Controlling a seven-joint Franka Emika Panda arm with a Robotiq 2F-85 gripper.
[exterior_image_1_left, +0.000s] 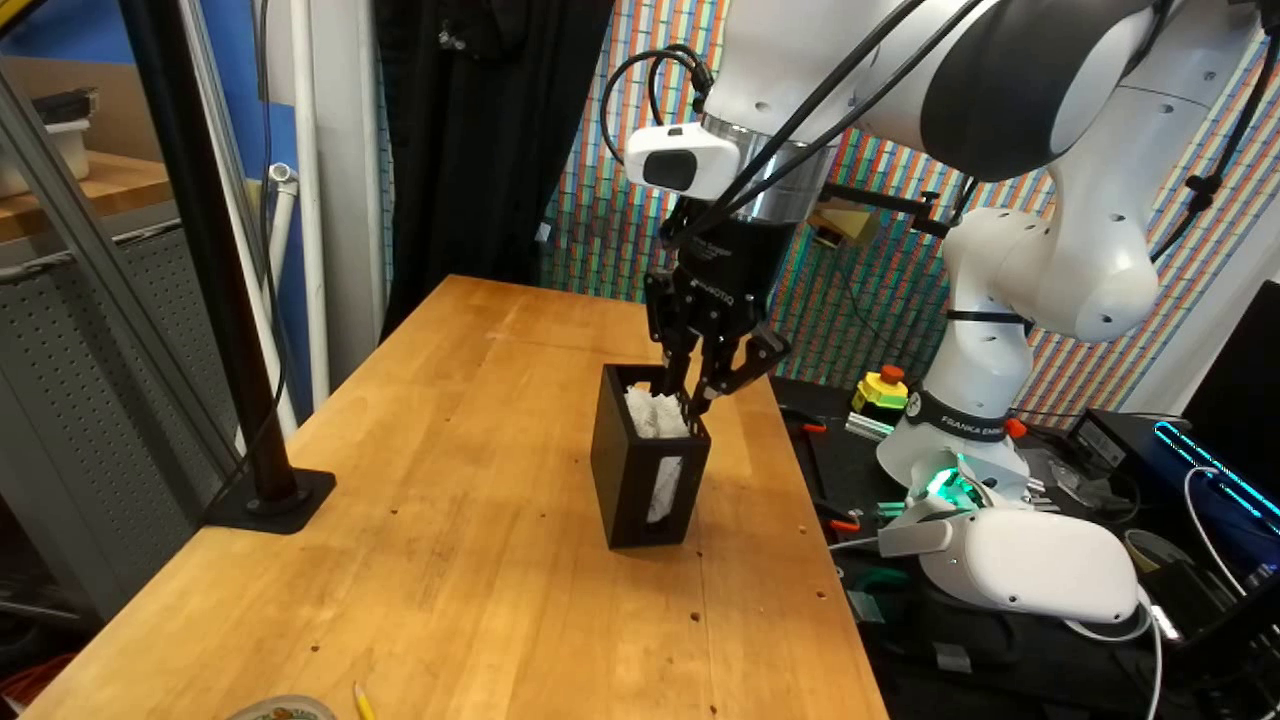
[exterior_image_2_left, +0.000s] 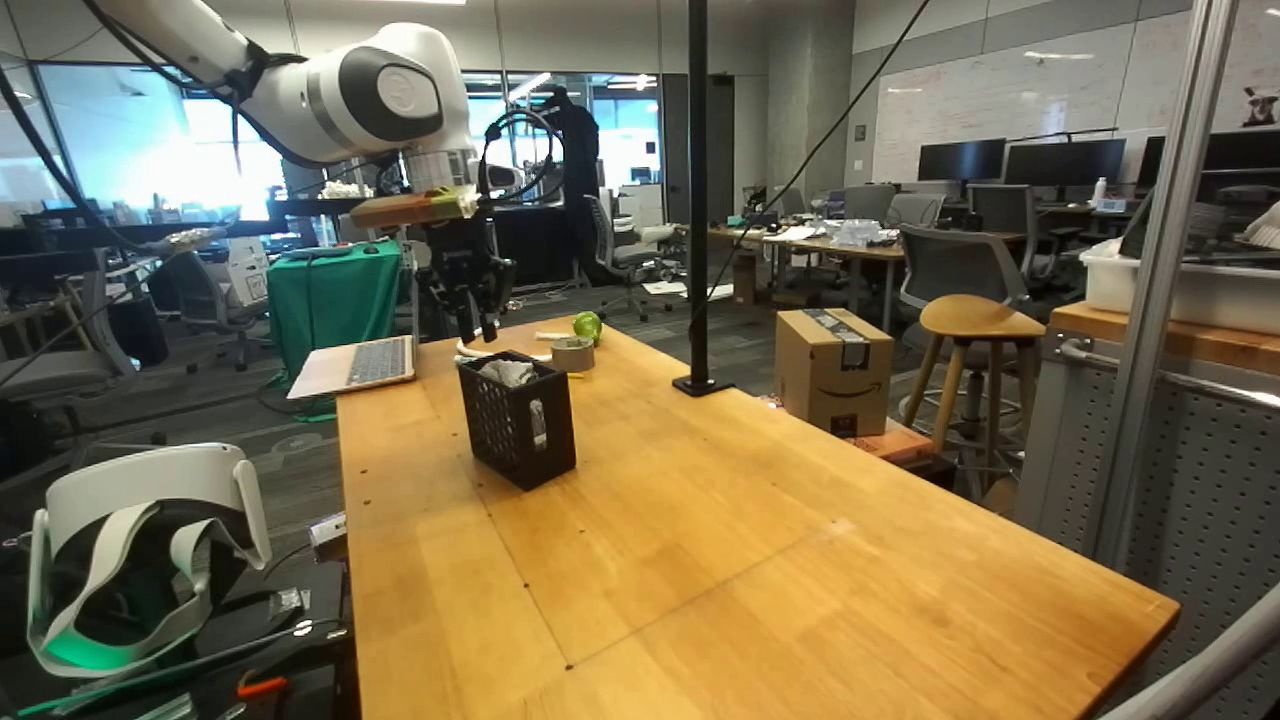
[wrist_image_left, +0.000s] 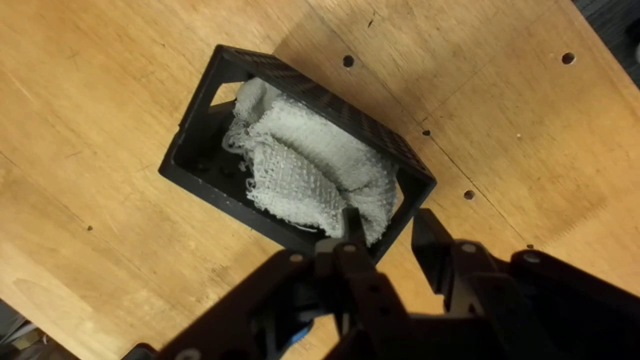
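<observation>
1 blk bin (exterior_image_1_left: 632, 490) w/ wht cloth (wrist_image_left: 320, 155) inside, gripper (wrist_image_left: 387, 220) nearby.

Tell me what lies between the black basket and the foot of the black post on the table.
Only bare wooden tabletop lies between the black basket and the post's foot; both exterior views show that stretch.
</observation>
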